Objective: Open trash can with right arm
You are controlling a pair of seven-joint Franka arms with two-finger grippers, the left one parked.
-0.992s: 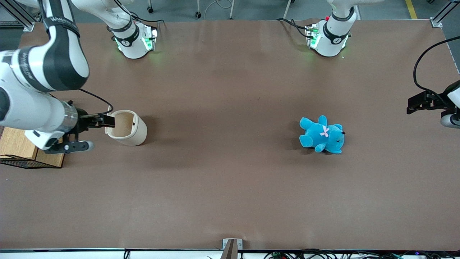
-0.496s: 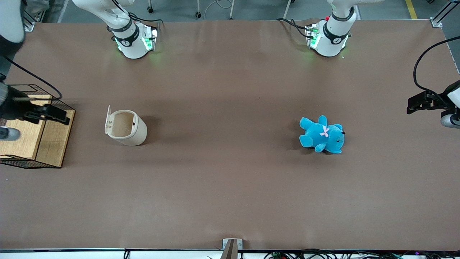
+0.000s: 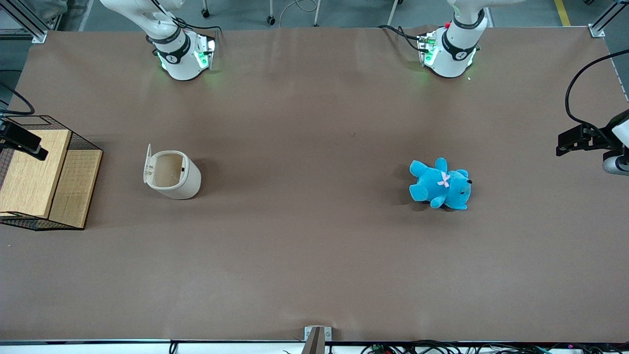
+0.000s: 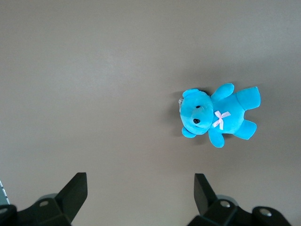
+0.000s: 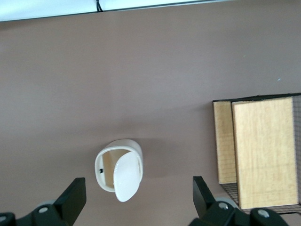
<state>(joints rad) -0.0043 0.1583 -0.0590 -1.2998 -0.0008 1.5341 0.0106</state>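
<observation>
Trash can [image 3: 173, 174] stands on the brown table [image 3: 314, 246] toward the working arm's end, near the wire-mesh basket [image 3: 44, 177] with its 2 wooden boards, well apart from the blue teddy bear [image 3: 440, 186] toward the parked arm's end. Lid [image 3: 147, 164] is already swung up on its hinge and stands roughly upright at the rim, on the side facing the basket; tan inside shows through the mouth. Task looks done or all but done. Gripper [image 5: 136, 200] hangs high above the table, above the basket's end and well clear of the can, jaws wide apart and holding nothing; in the front view only a black piece of the arm [image 3: 19, 140] shows at the edge over the basket. Can reads as thin moulded plastic: cream-white, smooth, round in section, probably light and easy to tip or slide on the matte table covering. Lid [image 5: 126, 178] is a flat rounded flap, stiff, likely slick under a pad. If it needed more travel, best hold would be its free edge, pushed gently away from the mouth, not a pinch on the body wall. Basket is black mesh, boards pale grained wood; bear is soft plush with a small pink bow.
</observation>
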